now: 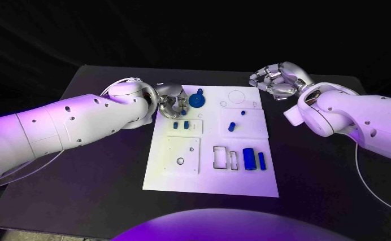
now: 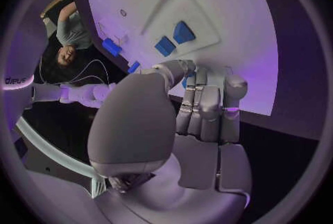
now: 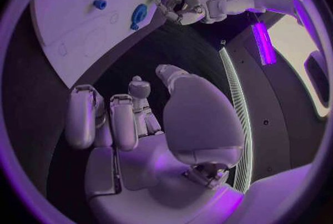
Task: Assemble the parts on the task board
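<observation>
Left silver hand [image 1: 171, 104] curled at the far-left corner of the white rectangular task board [image 1: 210, 182], fingers pinching a round blue disc part [image 1: 196, 101] there. Right silver hand [image 1: 278, 81] hovering beyond the board's far right corner, fingers curled in, holding nothing.

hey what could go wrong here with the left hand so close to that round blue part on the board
The left hand sits right beside the round blue part at the task board's far left corner; a clumsy close could knock it aside. Its fingers could also brush the small blue pieces nearby.
</observation>
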